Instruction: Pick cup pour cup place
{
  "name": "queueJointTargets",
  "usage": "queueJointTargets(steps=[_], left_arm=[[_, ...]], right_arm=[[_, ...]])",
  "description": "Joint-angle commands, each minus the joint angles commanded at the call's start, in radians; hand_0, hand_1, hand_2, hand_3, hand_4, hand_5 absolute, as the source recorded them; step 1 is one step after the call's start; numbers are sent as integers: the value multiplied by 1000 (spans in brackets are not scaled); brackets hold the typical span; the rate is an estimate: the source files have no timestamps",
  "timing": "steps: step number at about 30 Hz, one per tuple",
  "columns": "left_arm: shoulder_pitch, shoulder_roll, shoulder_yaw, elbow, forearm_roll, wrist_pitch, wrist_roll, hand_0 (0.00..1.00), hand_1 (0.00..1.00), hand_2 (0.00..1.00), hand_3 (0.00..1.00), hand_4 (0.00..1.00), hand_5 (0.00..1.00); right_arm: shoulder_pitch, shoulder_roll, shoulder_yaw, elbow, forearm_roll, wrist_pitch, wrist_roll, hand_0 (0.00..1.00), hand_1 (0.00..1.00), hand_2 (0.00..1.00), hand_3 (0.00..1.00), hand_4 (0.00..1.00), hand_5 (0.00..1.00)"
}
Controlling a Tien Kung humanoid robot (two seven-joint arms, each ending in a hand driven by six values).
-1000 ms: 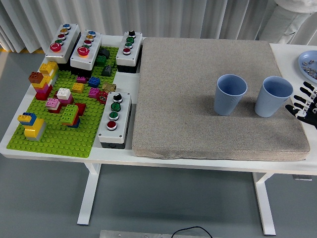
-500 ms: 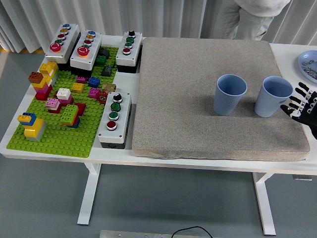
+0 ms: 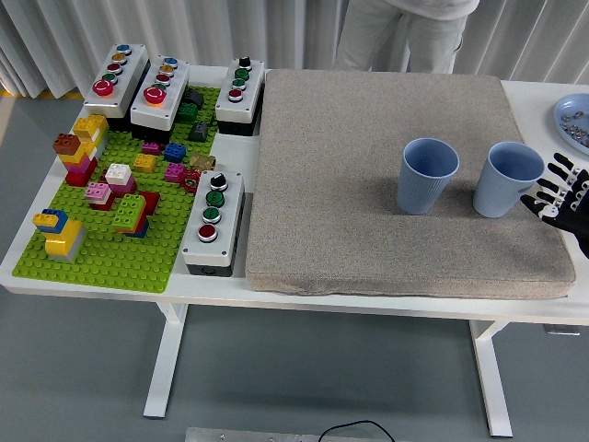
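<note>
Two light blue ribbed cups stand upright on the grey mat (image 3: 368,212): the left cup (image 3: 428,175) near the mat's middle right, the right cup (image 3: 506,179) close to the mat's right edge. My right hand (image 3: 558,196) comes in from the right edge, its black fingers spread and empty, just to the right of the right cup and not touching it. What the cups hold is not visible. My left arm is out of view.
A green baseplate (image 3: 101,262) with coloured bricks fills the table's left side, with several button boxes (image 3: 213,221) around it. A blue plate (image 3: 572,120) with small items sits at the far right. A person (image 3: 400,28) in light clothes stands behind the table.
My right hand shifted slightly left toward the right cup early on, then held still. The person behind the table walked from right to left.
</note>
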Motion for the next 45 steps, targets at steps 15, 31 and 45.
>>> queueJointTargets(steps=[15,31,45], left_arm=[[-5,-1,35,0,-30,-2,-4,722,776,821,691,497,958],[-9,-2,31,-2,-20,-3,-1,721,775,821,691,497,957],[-9,-1,25,-3,-9,-3,2,725,776,821,691,498,958]], right_arm=[[13,9,-31,-28,-12,-7,15,893,874,956,962,841,213],[56,22,-60,-58,-13,-16,28,893,872,955,960,839,217],[75,34,-80,-73,-10,-16,27,893,872,953,959,837,218]])
